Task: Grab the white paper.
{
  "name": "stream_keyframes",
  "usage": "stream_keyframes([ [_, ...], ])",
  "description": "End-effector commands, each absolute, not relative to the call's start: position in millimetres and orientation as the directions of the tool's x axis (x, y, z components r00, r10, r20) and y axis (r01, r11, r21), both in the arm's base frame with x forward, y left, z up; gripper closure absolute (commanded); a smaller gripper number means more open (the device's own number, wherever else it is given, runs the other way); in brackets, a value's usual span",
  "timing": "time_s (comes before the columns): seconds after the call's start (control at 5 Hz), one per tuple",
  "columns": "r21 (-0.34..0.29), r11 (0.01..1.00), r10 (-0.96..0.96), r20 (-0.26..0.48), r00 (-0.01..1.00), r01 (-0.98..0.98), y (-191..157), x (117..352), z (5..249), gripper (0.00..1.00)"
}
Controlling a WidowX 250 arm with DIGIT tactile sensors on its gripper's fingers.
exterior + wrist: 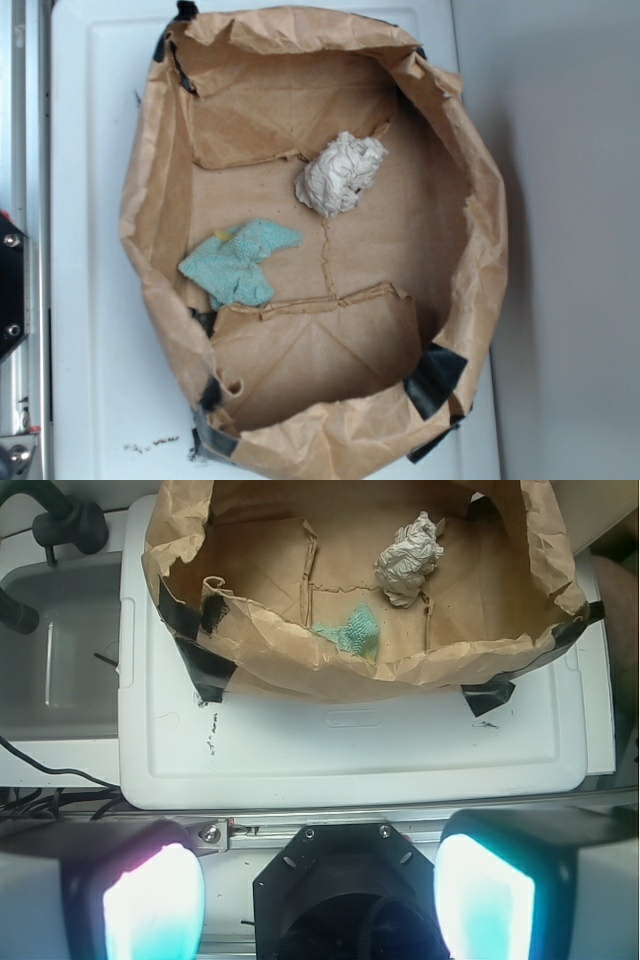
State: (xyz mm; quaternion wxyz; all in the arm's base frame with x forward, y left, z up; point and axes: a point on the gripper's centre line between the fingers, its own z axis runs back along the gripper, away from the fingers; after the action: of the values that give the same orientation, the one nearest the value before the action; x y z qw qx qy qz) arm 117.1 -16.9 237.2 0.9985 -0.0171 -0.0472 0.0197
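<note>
The white paper is a crumpled off-white ball lying inside the brown paper bag, toward its upper right. In the wrist view the white paper sits far ahead in the bag. My gripper is at the bottom of the wrist view, well short of the bag, above the black robot base. Its two glowing pads stand wide apart with nothing between them. The gripper is out of the exterior view.
A teal-green cloth rag lies in the bag's left part; it also shows in the wrist view. The bag has black tape at its corners and stands on a white plastic lid. A grey tub is at the left.
</note>
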Motion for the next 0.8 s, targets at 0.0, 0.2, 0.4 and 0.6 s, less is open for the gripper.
stream_keyframes([
  [0.0,-0.036,0.999,0.041,0.094,0.995,-0.038,-16.9,117.1,237.2,0.0],
  [0.2,-0.023,0.997,0.071,0.107,0.992,-0.069,4.6,156.5,233.1,0.0],
  [0.4,-0.018,0.997,0.073,0.1,0.992,-0.072,51.8,206.4,223.1,0.0],
  [0.6,-0.018,0.997,0.073,0.1,0.992,-0.072,51.8,206.4,223.1,0.0],
])
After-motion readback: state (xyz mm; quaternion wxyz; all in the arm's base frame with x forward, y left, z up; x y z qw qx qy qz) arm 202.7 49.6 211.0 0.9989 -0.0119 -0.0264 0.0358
